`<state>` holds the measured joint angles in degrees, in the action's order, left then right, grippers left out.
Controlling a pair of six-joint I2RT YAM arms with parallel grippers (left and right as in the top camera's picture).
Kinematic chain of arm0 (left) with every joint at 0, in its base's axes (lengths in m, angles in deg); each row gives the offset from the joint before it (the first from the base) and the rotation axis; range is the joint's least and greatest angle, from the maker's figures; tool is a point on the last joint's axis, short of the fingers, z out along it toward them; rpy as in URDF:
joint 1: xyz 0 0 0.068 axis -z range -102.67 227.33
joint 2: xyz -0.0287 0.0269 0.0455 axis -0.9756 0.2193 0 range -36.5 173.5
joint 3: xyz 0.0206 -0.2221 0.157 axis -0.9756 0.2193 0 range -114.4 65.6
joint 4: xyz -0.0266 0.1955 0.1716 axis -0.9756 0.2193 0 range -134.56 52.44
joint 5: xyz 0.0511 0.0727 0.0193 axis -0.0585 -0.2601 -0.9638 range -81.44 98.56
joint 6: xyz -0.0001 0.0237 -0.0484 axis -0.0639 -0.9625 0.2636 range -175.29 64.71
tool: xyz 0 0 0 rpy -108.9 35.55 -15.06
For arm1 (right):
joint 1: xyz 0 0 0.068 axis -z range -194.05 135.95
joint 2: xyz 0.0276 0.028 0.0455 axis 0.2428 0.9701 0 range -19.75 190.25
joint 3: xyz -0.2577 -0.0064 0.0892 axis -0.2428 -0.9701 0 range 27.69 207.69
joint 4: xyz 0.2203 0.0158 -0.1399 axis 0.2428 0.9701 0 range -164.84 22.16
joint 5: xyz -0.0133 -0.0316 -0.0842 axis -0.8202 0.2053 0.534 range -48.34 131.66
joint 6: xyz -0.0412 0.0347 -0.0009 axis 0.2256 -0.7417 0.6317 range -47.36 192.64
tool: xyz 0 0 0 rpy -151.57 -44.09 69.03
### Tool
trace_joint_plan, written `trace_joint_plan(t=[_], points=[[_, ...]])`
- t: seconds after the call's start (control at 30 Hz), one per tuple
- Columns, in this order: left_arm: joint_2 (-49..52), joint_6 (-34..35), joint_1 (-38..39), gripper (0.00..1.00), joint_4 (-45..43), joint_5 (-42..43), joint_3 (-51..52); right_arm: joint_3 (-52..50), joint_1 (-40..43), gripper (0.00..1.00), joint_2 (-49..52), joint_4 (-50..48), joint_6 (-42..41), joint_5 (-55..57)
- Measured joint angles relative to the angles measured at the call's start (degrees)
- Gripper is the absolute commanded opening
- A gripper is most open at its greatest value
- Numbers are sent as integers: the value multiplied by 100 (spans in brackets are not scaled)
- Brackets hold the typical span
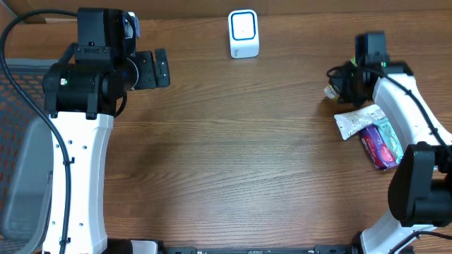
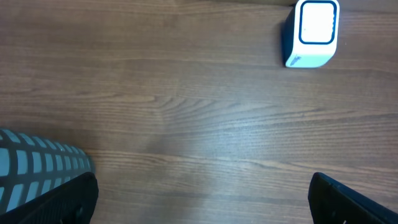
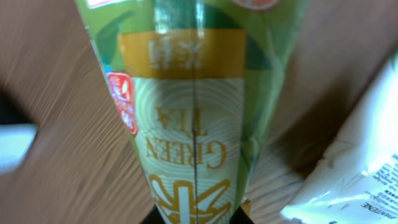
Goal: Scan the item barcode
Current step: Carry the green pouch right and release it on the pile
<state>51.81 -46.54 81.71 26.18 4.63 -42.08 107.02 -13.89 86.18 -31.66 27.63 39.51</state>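
A green-and-white packet [image 3: 193, 106] printed "GREEN TEA" fills the right wrist view, with my right gripper [image 3: 196, 218] shut on its lower end. From overhead the right gripper [image 1: 340, 79] hangs over the table's right side, and only a small corner of the packet [image 1: 329, 90] shows beside it. No barcode shows on the packet's visible face. The scanner [image 1: 244, 33], a small white box with a blue-rimmed face, stands at the back centre and also appears in the left wrist view as the scanner [image 2: 314, 32]. My left gripper [image 1: 152, 68] is open and empty at the back left, its fingertips [image 2: 68, 199] wide apart over bare wood.
Just in front of the right gripper lie a white packet [image 1: 360, 120], a teal packet [image 1: 390, 134] and a red packet [image 1: 378, 148]. The white packet [image 3: 354, 174] lies close beside the held one. A mesh basket [image 1: 14, 92] stands at the far left edge.
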Motion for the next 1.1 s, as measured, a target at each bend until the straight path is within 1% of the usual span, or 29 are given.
trace_joint_plan(t=[0.07,0.1,0.13,0.2,0.23,0.3,0.33,0.5,0.6,0.73,0.9,1.0,1.1], points=[[0,0,0,100,0,0,0,-315,151,4,0,-168,-293,26],[0,0,0,99,2,0,0,-398,223,22,0,-164,-396,33],[0,0,0,99,2,0,0,-452,295,32,0,-153,-463,52],[0,0,0,100,2,0,0,-466,433,61,0,-227,-494,87],[0,0,0,100,2,0,0,-446,479,70,-4,-260,-424,68],[0,0,0,100,2,0,0,-393,533,81,-7,-262,-251,-2],[0,0,0,100,2,0,0,-321,538,84,-13,-153,-243,-76],[0,0,0,100,4,0,0,155,531,90,-330,505,46,-260],[0,0,0,100,2,0,0,592,514,100,-944,981,258,-249],[0,0,0,100,2,0,0,1139,452,100,-2109,1484,468,-254],[0,0,0,99,2,0,0,1316,420,100,-3720,1742,560,-297],[0,0,0,99,0,0,0,1331,420,100,-4325,1759,581,-299],[0,0,0,99,2,0,0,1331,417,100,-4688,1950,599,-243]])
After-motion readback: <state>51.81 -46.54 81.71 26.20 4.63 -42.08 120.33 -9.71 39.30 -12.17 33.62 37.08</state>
